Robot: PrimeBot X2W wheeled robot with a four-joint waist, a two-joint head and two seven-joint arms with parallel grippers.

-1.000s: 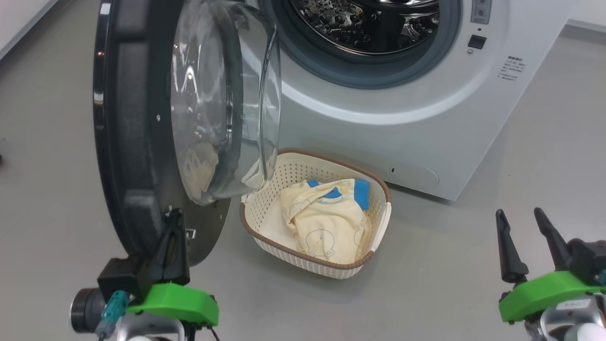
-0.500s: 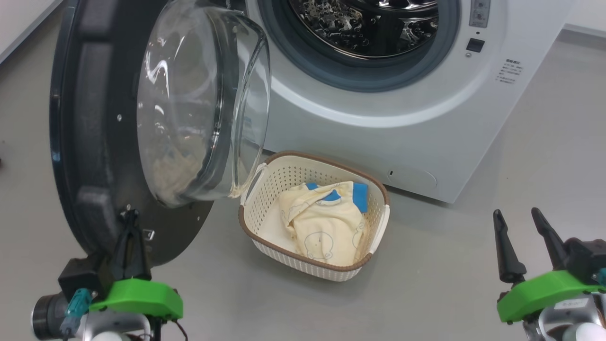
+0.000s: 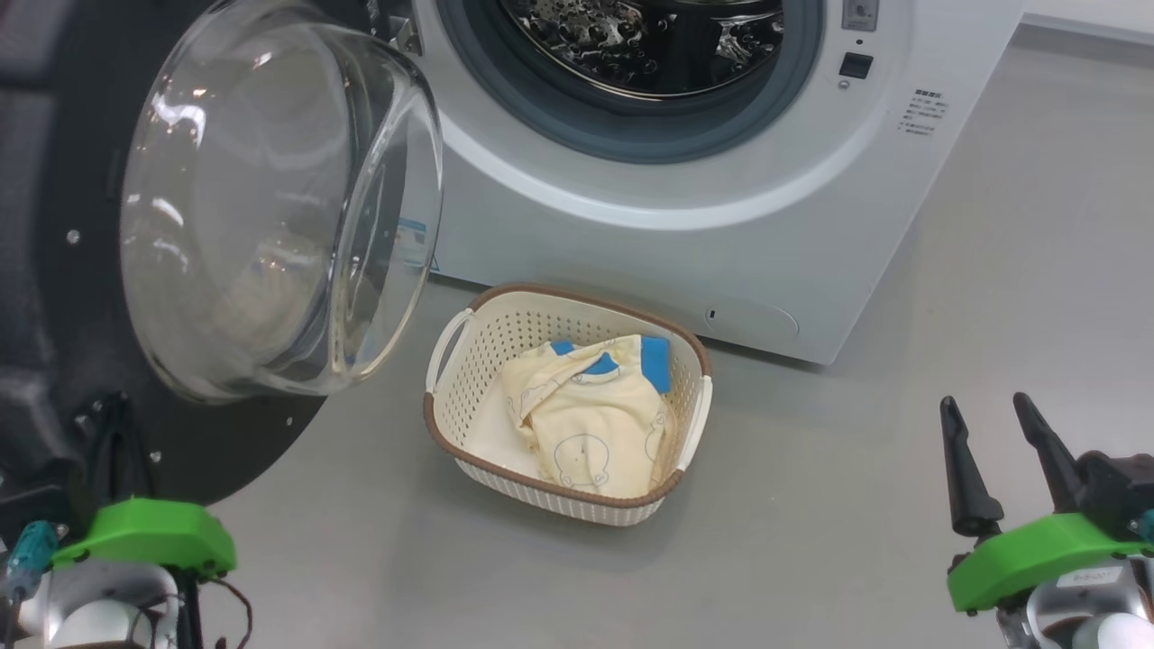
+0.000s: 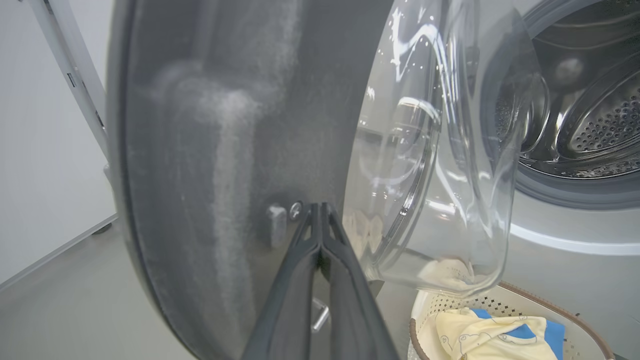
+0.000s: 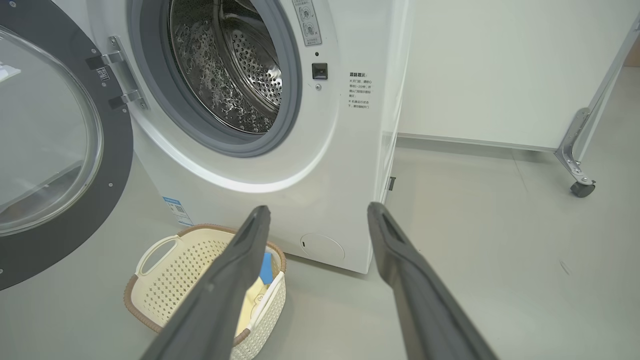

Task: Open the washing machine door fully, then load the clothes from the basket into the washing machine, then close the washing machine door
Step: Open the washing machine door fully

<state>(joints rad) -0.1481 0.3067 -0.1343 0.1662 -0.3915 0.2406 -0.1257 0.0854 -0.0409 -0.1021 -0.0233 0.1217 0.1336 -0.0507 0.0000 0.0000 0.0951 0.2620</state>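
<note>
- Washing machine [image 3: 685, 234]: at 12 o'clock in the head view, standing on the floor [image 3: 856, 505].
- Washing machine door [image 3: 45, 270]: swung out at 9 o'clock.
- Basket [image 3: 559, 496]: centre, on the floor just before the machine, right of the door.
- Clothes [image 3: 586, 424]: in the basket.
- Left gripper [image 4: 318, 207]: 8 o'clock, against the door's inner face.
- Right gripper [image 3: 984, 403]: 4 o'clock, well apart from the basket.

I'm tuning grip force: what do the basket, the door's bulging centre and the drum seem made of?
Basket: matt cream plastic, moulded with rows of holes. Door's bulging centre: glossy clear glass, perhaps hard plastic, given sharp reflections. Drum: likely polished steel, mirror-bright and perforated.
</note>
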